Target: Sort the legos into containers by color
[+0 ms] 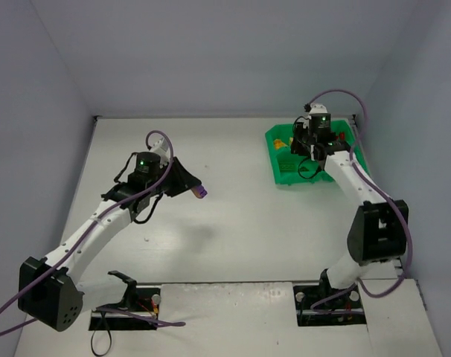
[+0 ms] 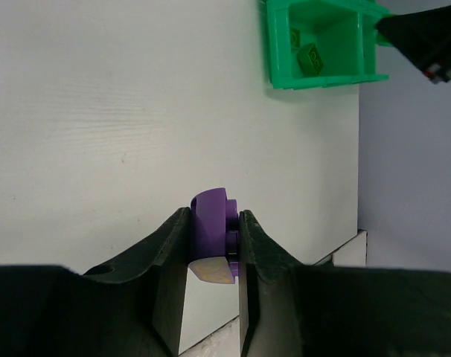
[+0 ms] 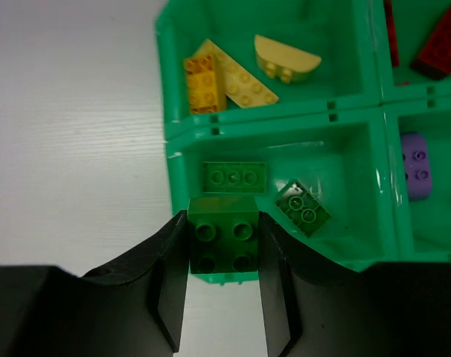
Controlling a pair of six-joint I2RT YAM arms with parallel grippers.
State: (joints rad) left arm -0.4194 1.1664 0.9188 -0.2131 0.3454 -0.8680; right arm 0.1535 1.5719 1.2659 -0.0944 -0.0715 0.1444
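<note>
My left gripper is shut on a purple brick and holds it above the bare table, left of centre; the brick also shows in the top view. My right gripper is shut on a green two-by-two brick above the near wall of the green tray. In that compartment lie a flat green brick and a small green brick. Yellow bricks fill the compartment beyond. Red bricks and a purple brick lie in the right-hand compartments.
The tray stands at the far right of the white table, close to the back wall, with the right arm over it. The left wrist view shows the tray far ahead. Grey walls enclose the table.
</note>
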